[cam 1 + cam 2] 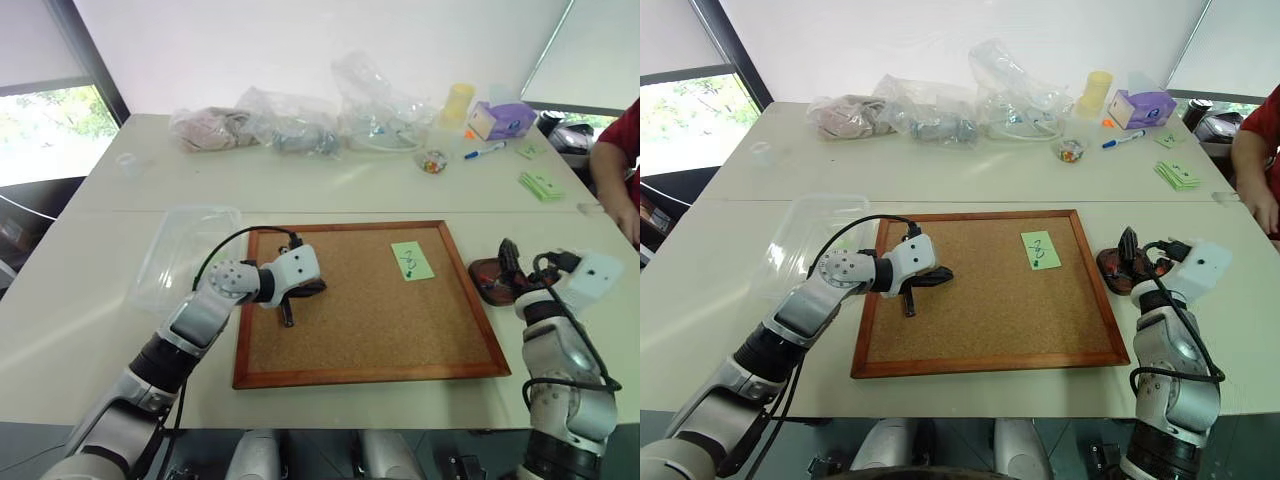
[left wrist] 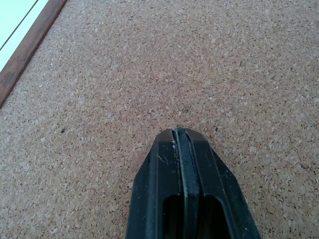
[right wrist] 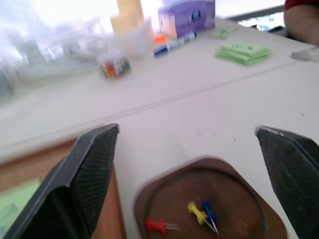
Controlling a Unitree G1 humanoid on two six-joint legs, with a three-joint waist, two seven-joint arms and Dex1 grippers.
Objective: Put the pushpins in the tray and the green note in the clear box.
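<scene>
The green note [image 1: 412, 260] with dark marks lies flat on the cork board's far right part. To the board's right stands the brown tray [image 1: 483, 283]; in the right wrist view it holds a red pushpin [image 3: 155, 225], a yellow one [image 3: 195, 211] and a blue one [image 3: 208, 211]. My right gripper [image 3: 187, 130] hangs open just above the tray with nothing between its fingers. Over the board's left part, my left gripper [image 2: 178, 132] is shut and empty, its tip close to the cork. The clear box [image 1: 185, 250] sits left of the board.
The cork board [image 1: 370, 340] has a wooden frame. Soft plastic bags [image 1: 290, 125], a jar of coloured bits [image 1: 432, 161], a blue marker [image 1: 485, 151], a purple tissue box [image 1: 502, 120] and a stack of green slips [image 1: 541, 185] line the back. A person's arm [image 1: 615, 170] rests at the right edge.
</scene>
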